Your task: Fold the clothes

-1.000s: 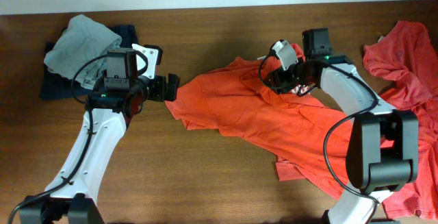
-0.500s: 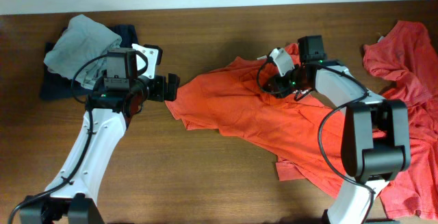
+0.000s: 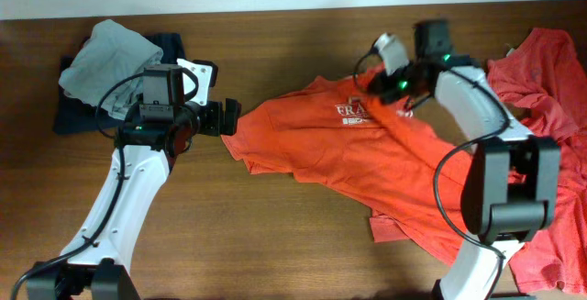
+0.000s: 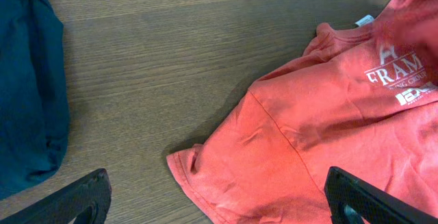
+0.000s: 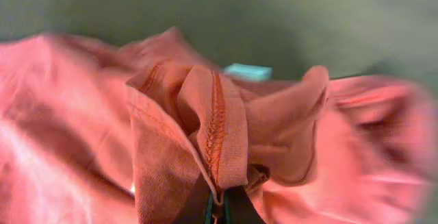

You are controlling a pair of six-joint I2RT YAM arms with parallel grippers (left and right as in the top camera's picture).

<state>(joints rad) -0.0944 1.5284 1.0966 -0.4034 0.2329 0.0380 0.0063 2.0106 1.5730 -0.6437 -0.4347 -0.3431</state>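
An orange-red T-shirt [image 3: 339, 144] lies spread across the middle of the table, its white chest lettering [image 3: 353, 112] facing up. My right gripper [image 3: 393, 82] is shut on a bunched, seamed fold of this shirt [image 5: 215, 131] near its collar, and the cloth hides most of the jaws [image 5: 222, 210]. My left gripper [image 3: 229, 116] stands open at the shirt's left sleeve. In the left wrist view the sleeve hem [image 4: 205, 176] lies between the wide-apart fingertips [image 4: 79, 200], untouched. A second coral shirt [image 3: 541, 80] is crumpled at the right edge.
A grey garment [image 3: 105, 52] rests on dark navy cloth [image 3: 69, 116] at the far left, and the navy cloth also shows in the left wrist view [image 4: 27, 94]. Bare brown tabletop [image 3: 275, 236] runs along the front.
My right gripper has closed on the shirt's fold and pulled it up and to the right, turning the cloth so that the white lettering shows. The left arm has not moved.
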